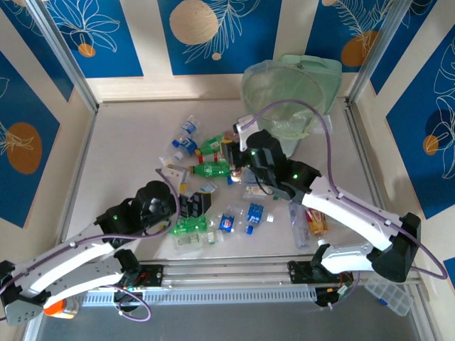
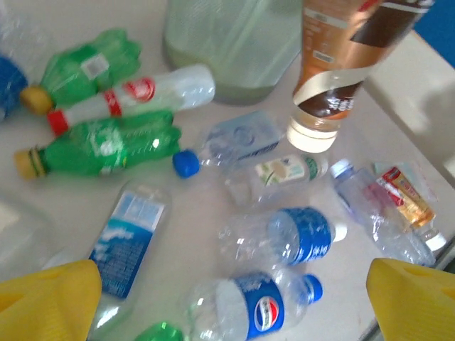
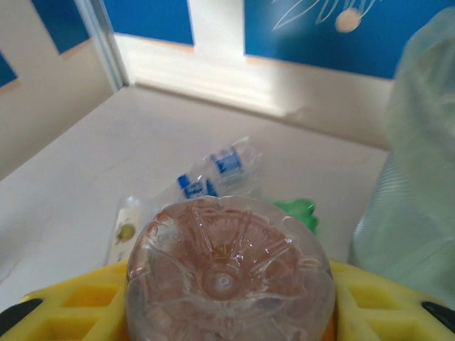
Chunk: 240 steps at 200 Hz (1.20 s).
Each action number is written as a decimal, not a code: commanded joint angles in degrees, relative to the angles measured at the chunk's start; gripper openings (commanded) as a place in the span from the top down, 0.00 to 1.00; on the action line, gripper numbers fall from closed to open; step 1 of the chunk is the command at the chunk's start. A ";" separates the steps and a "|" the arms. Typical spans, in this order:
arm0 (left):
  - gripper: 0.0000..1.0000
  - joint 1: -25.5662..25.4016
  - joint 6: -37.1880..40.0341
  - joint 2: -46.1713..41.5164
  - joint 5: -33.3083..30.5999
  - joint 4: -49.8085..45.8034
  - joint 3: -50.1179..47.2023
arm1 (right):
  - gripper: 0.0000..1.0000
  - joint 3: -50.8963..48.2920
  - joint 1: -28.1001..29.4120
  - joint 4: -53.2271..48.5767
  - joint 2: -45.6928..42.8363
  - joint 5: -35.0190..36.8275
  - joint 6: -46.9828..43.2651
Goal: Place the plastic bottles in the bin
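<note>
On the left, the left gripper (image 2: 231, 302) hangs well above the table (image 1: 121, 156). Its two yellow fingers (image 2: 50, 302) are spread wide and it holds nothing. Under it lie many of the plastic bottles (image 1: 212, 170). There is a green bottle (image 2: 99, 149), a white bottle with a red cap (image 2: 135, 96) and a clear bottle with a blue label (image 2: 295, 234). A cola bottle (image 2: 249, 309) lies well below the open fingers. They all lie flat on the table, close together, and none of them is in the bin.

In the middle, the right gripper (image 1: 238, 162) pinches the brown bottle (image 2: 341, 57). The bottle is up in the air, off the table, with its narrow end pointing down. In the right wrist view its bumpy bottom sits tight between that gripper's yellow fingers (image 3: 71, 305).

On the right, at the back of the table, stands the bin (image 1: 252, 92), big and pale green with a bag inside. The brown bottle is near its side, but not over the top.

So I think the step now is carrying the brown bottle to the bin. Next, the right arm needs to lift the bottle higher than the rim. Then it must move it over the hole and only then let go. The floppy bag could catch the bottle if it comes in too low. The left gripper looks ready to go down and close on the cola bottle.
</note>
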 commanded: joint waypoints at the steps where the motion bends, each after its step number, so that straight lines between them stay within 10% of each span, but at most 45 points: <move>1: 0.04 -0.02 3.06 2.25 -3.85 3.00 0.06 | 0.62 5.43 -5.94 2.88 -2.44 -3.69 -2.01; 85: 0.02 -0.02 0.66 -14.06 -9.99 3.65 -10.25 | 0.62 30.06 -27.24 -2.26 12.83 -15.56 -0.64; 240: 0.00 -0.01 -0.62 -19.42 -12.68 -0.90 -12.09 | 0.58 70.48 -35.47 -38.67 55.66 -13.25 -0.20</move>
